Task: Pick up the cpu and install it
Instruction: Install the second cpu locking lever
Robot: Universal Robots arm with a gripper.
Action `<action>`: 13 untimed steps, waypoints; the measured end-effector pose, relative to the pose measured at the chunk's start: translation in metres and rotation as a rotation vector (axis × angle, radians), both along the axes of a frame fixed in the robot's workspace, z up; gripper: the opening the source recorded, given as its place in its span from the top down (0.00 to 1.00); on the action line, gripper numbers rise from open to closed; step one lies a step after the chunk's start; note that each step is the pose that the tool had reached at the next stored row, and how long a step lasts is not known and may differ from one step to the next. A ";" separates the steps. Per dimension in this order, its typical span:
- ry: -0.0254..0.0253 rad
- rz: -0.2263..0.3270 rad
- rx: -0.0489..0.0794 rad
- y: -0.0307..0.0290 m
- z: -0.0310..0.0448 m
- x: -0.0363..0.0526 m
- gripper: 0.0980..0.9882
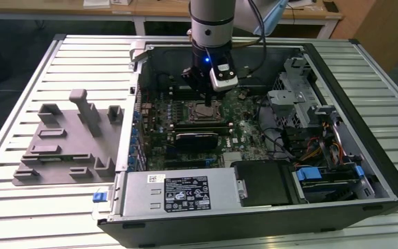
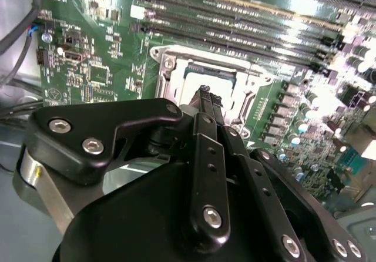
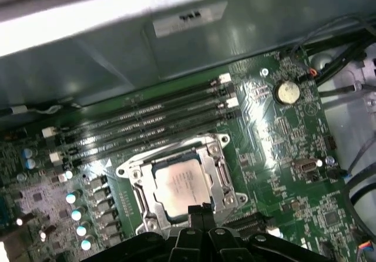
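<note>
In the middle of the exterior view, the gripper (image 1: 207,102) is being held just over the socket (image 3: 182,182). The cpu (image 3: 179,185) is lying inside it, seemingly placed already. The fingers (image 3: 200,214) are pressed together, holding nothing. Lifting straight up looks wise.

A robotics lab or workshop — an opened computer case (image 1: 337,129) lies on a slatted metal table (image 1: 81,57). Wooden desks (image 1: 143,8) stand behind.
</note>
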State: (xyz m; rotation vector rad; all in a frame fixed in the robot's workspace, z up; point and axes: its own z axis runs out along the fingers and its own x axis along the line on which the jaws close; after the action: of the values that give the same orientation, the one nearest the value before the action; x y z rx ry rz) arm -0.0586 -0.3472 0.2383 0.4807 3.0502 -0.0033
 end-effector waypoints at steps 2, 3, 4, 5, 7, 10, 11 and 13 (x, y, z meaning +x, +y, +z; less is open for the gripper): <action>0.0000 0.000 0.000 -0.0042 -0.0001 0.0000 0.99; 0.0000 0.000 0.000 -0.0064 -0.0002 0.0000 0.99; 0.0000 0.000 0.000 -0.0085 -0.0003 0.0000 0.99; 0.0001 0.000 0.000 -0.0104 -0.0003 0.0000 0.99; -0.0003 0.000 0.000 -0.0139 -0.0005 0.0000 0.99; -0.0016 0.000 0.005 -0.0194 -0.0008 -0.0005 0.99; -0.0019 0.001 0.011 -0.0209 -0.0010 -0.0009 0.99; -0.0019 0.001 0.029 -0.0234 -0.0014 -0.0019 0.99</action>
State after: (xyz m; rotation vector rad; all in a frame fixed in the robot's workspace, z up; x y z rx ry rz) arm -0.0605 -0.3706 0.2369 0.4807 3.0526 0.0413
